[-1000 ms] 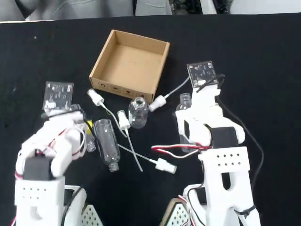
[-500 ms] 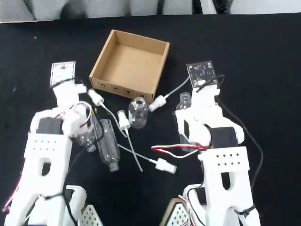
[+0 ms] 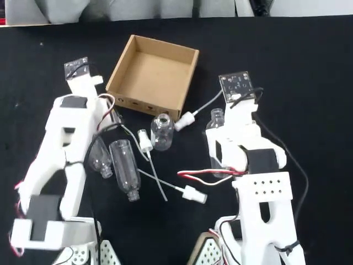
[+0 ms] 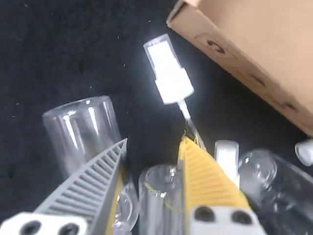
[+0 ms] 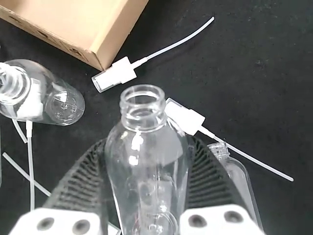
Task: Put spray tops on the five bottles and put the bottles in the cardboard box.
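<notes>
The box [image 3: 151, 74] sits toward the far edge of the table [image 3: 309, 66], left of the middle. Our left gripper [image 4: 154, 144] hangs by the box's near left corner, fingers partly open and gripping nothing. Just ahead of its fingertips a spray top [image 4: 168, 78] lies on the table, its tube pointing back at the gripper.

Our right gripper [image 5: 146, 142] is clamped on a bottle [image 5: 146, 171], neck up and uncapped, right of the table's middle and near the box's near right corner. We cannot tell whether that bottle touches the table. A second top [image 3: 186, 118] lies just beside that corner, its tube running toward the far right. A third top [image 5: 183, 115] lies close by the held bottle's neck, and a fifth bottle [image 5: 234, 171] lies on its side under the right gripper.

Near the right end of the box's near wall we see an upright bottle [image 3: 161, 131], uncapped, with a fourth top [image 3: 144, 141] just beside it and that top's tube trailing toward the near edge. A long bottle [image 3: 124, 165] lies left of that tube, neck toward the near edge, and a small bottle [image 3: 100, 161] lies just beside it, partly under our left arm. A fifth top [image 3: 193, 193] lies nearer the near edge, by the right arm.
</notes>
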You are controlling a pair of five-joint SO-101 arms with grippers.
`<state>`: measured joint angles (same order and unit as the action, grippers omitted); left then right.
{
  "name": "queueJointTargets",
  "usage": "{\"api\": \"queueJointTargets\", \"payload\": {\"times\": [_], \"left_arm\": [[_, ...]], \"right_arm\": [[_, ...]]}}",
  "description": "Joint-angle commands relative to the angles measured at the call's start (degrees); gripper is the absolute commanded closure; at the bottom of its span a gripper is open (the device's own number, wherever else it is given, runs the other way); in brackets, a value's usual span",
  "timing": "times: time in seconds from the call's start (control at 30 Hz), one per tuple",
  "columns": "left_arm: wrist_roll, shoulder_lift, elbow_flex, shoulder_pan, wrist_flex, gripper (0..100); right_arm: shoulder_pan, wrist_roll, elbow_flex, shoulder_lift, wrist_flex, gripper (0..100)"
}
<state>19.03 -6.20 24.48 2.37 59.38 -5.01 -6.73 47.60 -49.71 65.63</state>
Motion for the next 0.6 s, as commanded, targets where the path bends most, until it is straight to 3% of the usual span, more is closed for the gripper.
{"api": "queueJointTargets", "payload": {"times": [0.0,0.57], "left_arm": [[3.52,3.16,-7.25,0.48,-0.97,83],[13.54,22.68,-23.08,0.57,-1.05,83]], "right_arm": [[1.49,0.53,-0.40,-1.80,-1.58,97.7],[1.41,0.53,0.13,-1.80,-1.58,97.7]]}}
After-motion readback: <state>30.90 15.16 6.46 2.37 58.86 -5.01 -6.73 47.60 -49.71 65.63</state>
